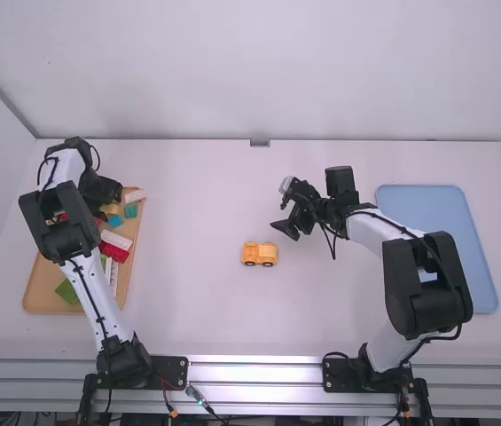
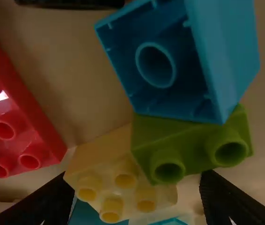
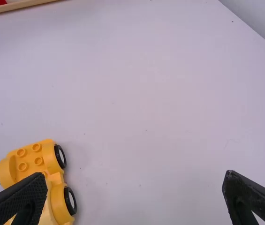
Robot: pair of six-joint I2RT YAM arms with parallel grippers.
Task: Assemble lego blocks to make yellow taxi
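Fingers spread wide on the left gripper [image 1: 105,192], above a yellow block [image 2: 102,157] in the tray [image 1: 44,288], nine o'clock from the car [image 1: 259,254]; released too on the right gripper [image 1: 284,208], the car at its seven o'clock.

Your left arm [image 1: 90,288] and right arm [image 1: 376,232] share white links, boxy black joints [image 1: 427,282] and thin black cables [image 1: 456,333]. Your right end effector [image 1: 279,206] is black, with tapering fingers [image 3: 22,197] textured inside. Both near base plates [image 1: 336,375] are black, red wires [image 1: 167,399] beside the left.
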